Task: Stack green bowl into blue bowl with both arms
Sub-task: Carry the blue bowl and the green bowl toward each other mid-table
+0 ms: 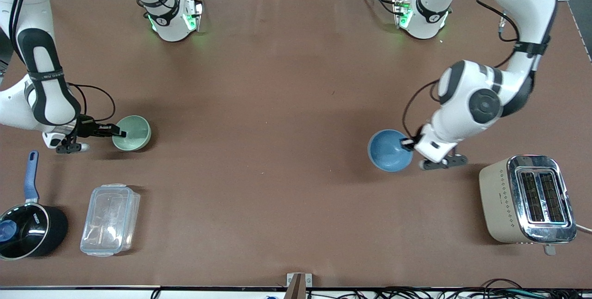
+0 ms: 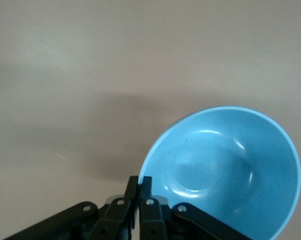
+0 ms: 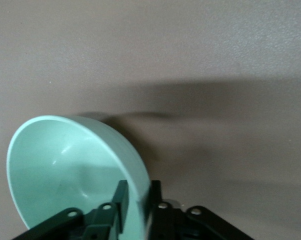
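The pale green bowl [image 1: 132,133] is at the right arm's end of the table, tilted. My right gripper [image 1: 116,132] is closing on its rim, one finger inside and one outside; the right wrist view shows the bowl [image 3: 65,165] between the fingers [image 3: 121,197]. The sky-blue bowl [image 1: 389,150] is toward the left arm's end, tilted too. My left gripper [image 1: 410,143] is shut on its rim; the left wrist view shows the bowl [image 2: 225,170] pinched between the fingers [image 2: 146,187]. The two bowls are far apart.
A beige toaster [image 1: 527,199] stands at the left arm's end, nearer the front camera than the blue bowl. A clear lidded plastic box [image 1: 110,219] and a black saucepan with a blue handle [image 1: 25,225] lie near the front edge at the right arm's end.
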`<state>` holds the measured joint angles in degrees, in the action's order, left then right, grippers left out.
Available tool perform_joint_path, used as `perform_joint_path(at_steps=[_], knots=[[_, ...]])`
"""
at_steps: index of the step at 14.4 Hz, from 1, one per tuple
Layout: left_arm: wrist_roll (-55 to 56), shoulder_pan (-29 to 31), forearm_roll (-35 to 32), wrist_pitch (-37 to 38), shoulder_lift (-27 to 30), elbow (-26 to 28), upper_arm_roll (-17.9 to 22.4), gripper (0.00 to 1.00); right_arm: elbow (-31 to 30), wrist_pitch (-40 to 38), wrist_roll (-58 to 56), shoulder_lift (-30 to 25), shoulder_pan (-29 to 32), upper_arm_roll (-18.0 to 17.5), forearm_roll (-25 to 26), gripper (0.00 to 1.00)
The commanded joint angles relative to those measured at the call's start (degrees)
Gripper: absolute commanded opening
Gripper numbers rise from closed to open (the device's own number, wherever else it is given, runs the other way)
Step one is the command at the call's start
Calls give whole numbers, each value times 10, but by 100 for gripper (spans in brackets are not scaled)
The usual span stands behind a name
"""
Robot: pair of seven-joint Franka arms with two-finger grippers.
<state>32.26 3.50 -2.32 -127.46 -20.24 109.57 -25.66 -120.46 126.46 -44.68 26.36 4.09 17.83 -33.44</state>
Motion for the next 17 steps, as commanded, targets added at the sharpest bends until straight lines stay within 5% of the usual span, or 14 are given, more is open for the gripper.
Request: perform_joint_path(at_steps=[1,7,11,14,16,17], knots=[[137,-48,-2,-2,-20,-15,-37,0,-6,-4,-6,-11,-4,1,-18,1],[322,-189,-3,-88,-107,-66,-34,0,-6,-48,162,-102,-36,-23,26,2],[328,-234,-3,-157,-155,-67,-20,1,-6,-66,382,-153,-36,-131,71,2],[328,-288,-3,-169,-164,-67,29,3,-7,-65,492,-170,-36,-207,71,3],[328,-313,-3,-170,-165,-68,53,14,-4,-45,581,-175,-37,-269,71,2],[328,-314,-2,-169,-164,-69,54,27,-5,-19,611,-174,-38,-299,71,2]])
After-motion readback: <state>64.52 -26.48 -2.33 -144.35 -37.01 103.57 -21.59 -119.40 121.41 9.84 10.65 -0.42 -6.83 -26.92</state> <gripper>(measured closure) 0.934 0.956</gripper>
